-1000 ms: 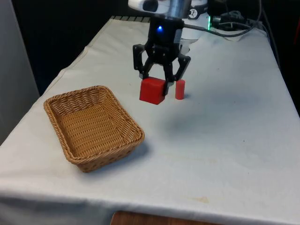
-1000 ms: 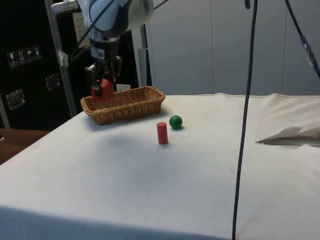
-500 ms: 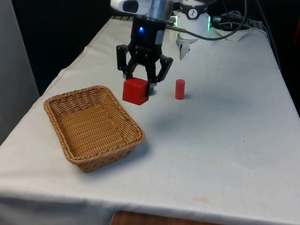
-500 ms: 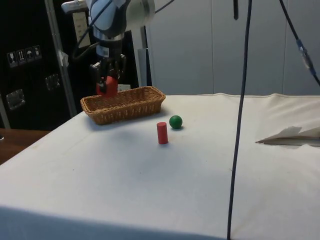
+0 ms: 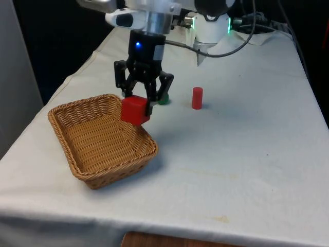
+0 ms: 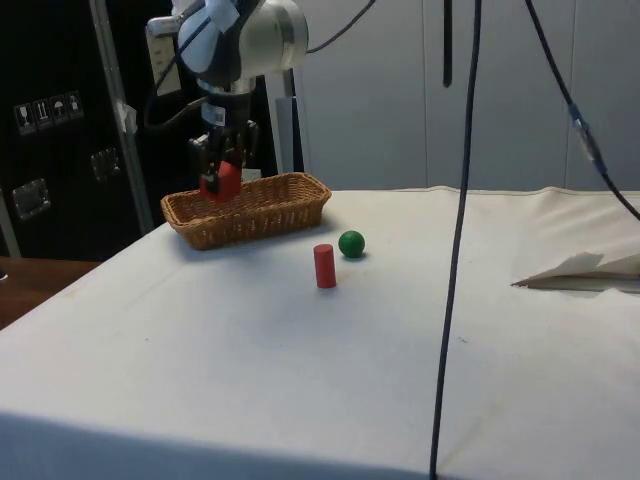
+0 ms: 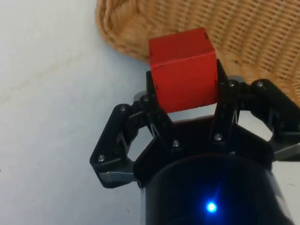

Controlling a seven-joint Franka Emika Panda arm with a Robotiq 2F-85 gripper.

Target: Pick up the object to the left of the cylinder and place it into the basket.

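Observation:
My gripper (image 5: 140, 105) is shut on a red cube (image 5: 135, 110), held in the air over the far right rim of the wicker basket (image 5: 77, 154) in the front view. From the side the cube (image 6: 222, 182) hangs just above the basket (image 6: 270, 212) with the gripper (image 6: 222, 170) around it. In the wrist view the cube (image 7: 183, 70) sits between the two fingers (image 7: 154, 101), over the basket's rim (image 7: 122, 33). The red cylinder (image 5: 197, 98) stands upright on the cloth to the front view's right of the gripper; it also shows in the side view (image 6: 324, 266).
A green ball (image 6: 351, 243) lies beside the cylinder; in the front view the green ball (image 5: 163, 100) peeks out behind the gripper. The robot base and cables (image 5: 247, 25) stand at the table's far end. A fold of cloth (image 6: 580, 268) lies at the side view's right.
The gripper has carried the red cube towards the front view's left, from beside the cylinder to over the basket's rim. The green ball, hidden before, now shows partly.

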